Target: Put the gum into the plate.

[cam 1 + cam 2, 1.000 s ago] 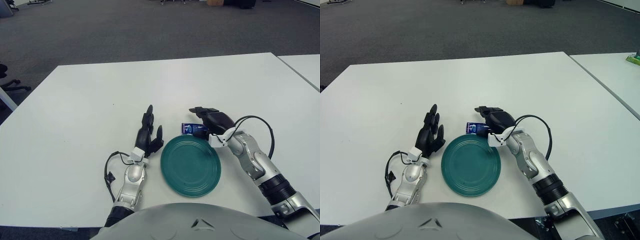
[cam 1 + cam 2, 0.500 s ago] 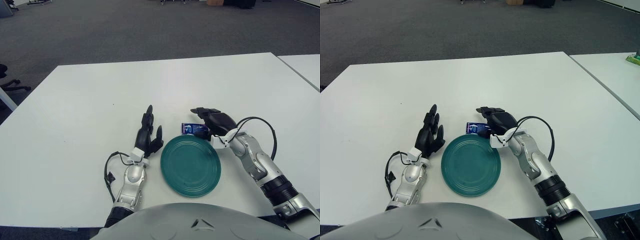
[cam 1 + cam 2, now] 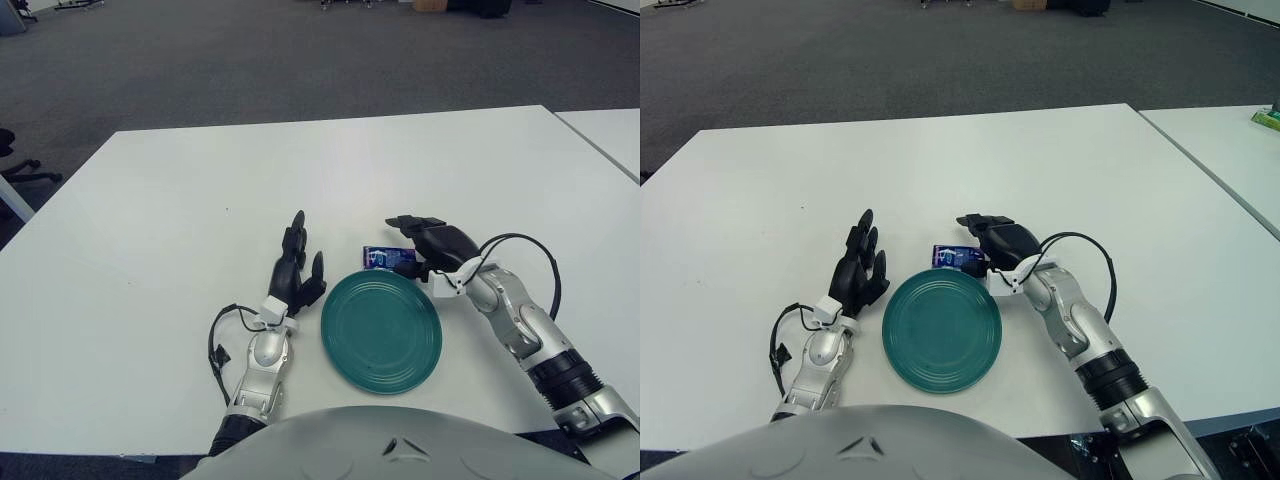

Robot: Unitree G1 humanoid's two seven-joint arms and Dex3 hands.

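The gum point(image 3: 381, 257), a small blue packet, lies flat on the white table just past the far rim of the teal plate point(image 3: 381, 331), which holds nothing. My right hand point(image 3: 414, 246) is right beside the packet on its right. Its fingers point(image 3: 405, 222) reach out above the packet and its thumb is low near the packet's right end; it is open and not closed on the packet. My left hand point(image 3: 297, 266) stands left of the plate with fingers spread upward, holding nothing.
The white table point(image 3: 200, 190) stretches wide to the left and far side. A second white table point(image 3: 612, 130) stands at the right across a narrow gap. A black cable point(image 3: 218, 345) loops by my left wrist, and another arcs over my right forearm point(image 3: 520, 245).
My right hand and forearm have slid slightly right, uncovering more of the gum packet. The gum, plate and left hand have not moved.
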